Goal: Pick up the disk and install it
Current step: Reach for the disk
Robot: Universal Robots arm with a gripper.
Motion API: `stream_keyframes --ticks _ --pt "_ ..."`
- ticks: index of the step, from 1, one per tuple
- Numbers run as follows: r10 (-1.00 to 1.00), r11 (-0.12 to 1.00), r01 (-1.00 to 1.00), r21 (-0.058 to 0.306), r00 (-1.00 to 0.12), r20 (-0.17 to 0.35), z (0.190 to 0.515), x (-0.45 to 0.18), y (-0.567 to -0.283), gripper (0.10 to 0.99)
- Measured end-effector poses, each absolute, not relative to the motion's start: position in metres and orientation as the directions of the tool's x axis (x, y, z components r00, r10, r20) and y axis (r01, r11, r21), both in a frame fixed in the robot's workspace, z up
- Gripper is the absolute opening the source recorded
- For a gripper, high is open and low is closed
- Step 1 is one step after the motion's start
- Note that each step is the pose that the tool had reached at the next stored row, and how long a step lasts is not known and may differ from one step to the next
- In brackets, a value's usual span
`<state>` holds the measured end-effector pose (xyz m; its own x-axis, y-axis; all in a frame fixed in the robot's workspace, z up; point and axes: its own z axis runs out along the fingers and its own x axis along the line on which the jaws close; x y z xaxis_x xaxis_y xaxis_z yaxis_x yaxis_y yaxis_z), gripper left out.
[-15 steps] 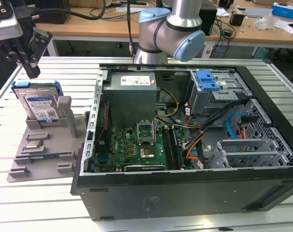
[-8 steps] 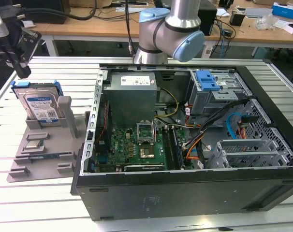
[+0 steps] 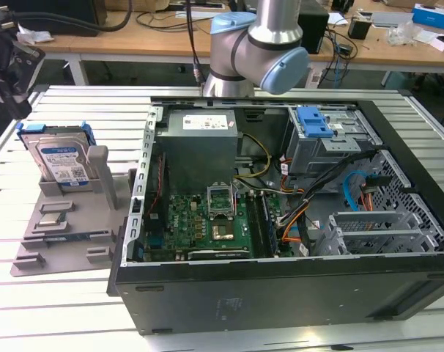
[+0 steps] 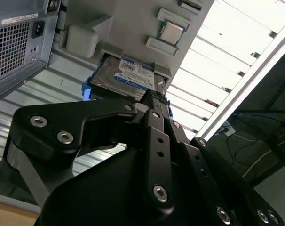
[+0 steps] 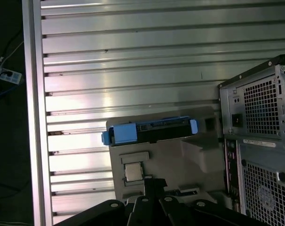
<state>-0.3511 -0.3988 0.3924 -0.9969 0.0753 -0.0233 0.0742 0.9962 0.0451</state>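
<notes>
The disk (image 3: 61,158) is a silver hard drive with a white-and-blue label in a blue carrier bracket. It stands on edge in a slot of the grey tray (image 3: 68,235) at the exterior view's left. My gripper (image 3: 13,103) hangs above and a little behind it, apart from it. In the second wrist view my gripper (image 4: 154,96) points at the disk (image 4: 128,75) with a gap between. In the first wrist view the disk's blue edge (image 5: 152,131) lies beyond my gripper (image 5: 153,181). The fingers look shut with nothing held.
An open computer case (image 3: 280,286) lies beside the tray, with a grey drive cage (image 3: 332,139) and its blue latch (image 3: 313,121) at the back. A small chip (image 5: 131,172) sits in the tray. The slatted metal table (image 5: 133,56) ends at a rail (image 5: 34,117).
</notes>
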Motion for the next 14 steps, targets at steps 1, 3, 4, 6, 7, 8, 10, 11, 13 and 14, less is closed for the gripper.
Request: stream_keyframes --ticks 1,3,4,6,7,8,10,11,13,14 --pt "0.075 0.996 0.074 0.045 -0.997 -0.023 0.392 -0.353 -0.399 0.106" --pt "0.075 0.996 0.074 0.045 -0.997 -0.023 0.392 -0.358 -0.399 0.106" --pt "0.075 0.996 0.074 0.045 -0.997 -0.023 0.392 -0.36 -0.398 0.106" --pt "0.075 0.996 0.074 0.045 -0.997 -0.023 0.392 -0.363 -0.397 0.106" --pt "0.075 0.996 0.074 0.045 -0.997 -0.023 0.391 -0.365 -0.397 0.106" --pt "0.075 0.996 0.074 0.045 -0.997 -0.023 0.391 -0.366 -0.396 0.106" --pt "0.075 0.996 0.074 0.045 -0.997 -0.023 0.391 -0.367 -0.396 0.106" --pt "0.075 0.996 0.074 0.045 -0.997 -0.023 0.391 -0.367 -0.396 0.106" --pt "0.075 0.996 0.074 0.045 -0.997 -0.023 0.391 -0.367 -0.396 0.106" --pt "0.075 0.996 0.074 0.045 -0.997 -0.023 0.391 -0.367 -0.396 0.106"
